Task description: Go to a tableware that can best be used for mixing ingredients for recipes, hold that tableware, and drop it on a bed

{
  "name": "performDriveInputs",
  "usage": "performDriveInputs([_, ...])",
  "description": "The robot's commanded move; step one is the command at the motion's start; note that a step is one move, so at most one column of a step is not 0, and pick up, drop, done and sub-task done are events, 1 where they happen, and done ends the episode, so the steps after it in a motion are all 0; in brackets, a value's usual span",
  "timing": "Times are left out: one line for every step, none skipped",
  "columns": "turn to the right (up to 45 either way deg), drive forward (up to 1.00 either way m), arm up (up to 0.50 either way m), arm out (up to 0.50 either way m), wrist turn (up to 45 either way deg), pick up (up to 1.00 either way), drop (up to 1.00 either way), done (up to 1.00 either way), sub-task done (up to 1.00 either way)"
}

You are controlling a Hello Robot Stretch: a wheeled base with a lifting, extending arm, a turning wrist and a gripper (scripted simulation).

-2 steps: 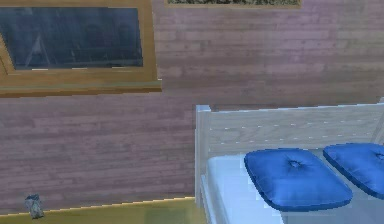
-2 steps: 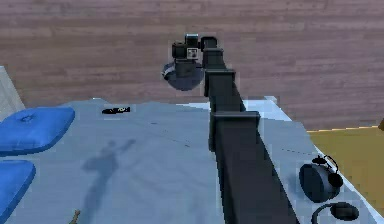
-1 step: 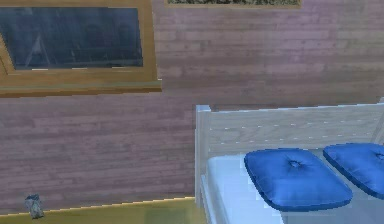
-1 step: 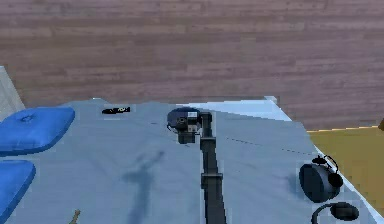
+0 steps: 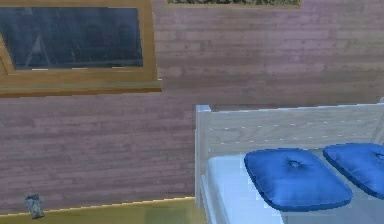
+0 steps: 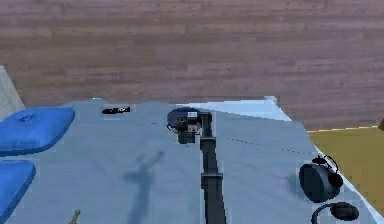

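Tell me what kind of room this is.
Most likely a bedroom: a bed with a white headboard, blue pillows lying on it, and a wood-framed window set in a plank wall.

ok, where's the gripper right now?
Arm side view, just left of centre: the gripper shows against the pale top of the bed, right of the blue pillows and near the bed's far edge by the wall.

Bedroom in a home.
White-framed bed (image 5: 290,125), two blue pillows (image 5: 295,178), wood-framed window (image 5: 75,40), plank wall (image 5: 100,140).
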Motion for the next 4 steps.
performDriveInputs([0.0, 0.00, 0.00, 0.00, 0.0, 0.00, 1.00, 0.00, 0.00])
performDriveInputs([0.0, 0.00, 0.10, 0.00, 0.0, 0.00, 0.00, 0.00, 0.00])
performDriveInputs([0.0, 0.00, 0.00, -0.08, 0.0, 0.00, 0.00, 0.00, 0.00])
performDriveInputs([0.0, 0.00, 0.00, 0.00, 0.0, 0.00, 0.00, 1.00, 0.00])
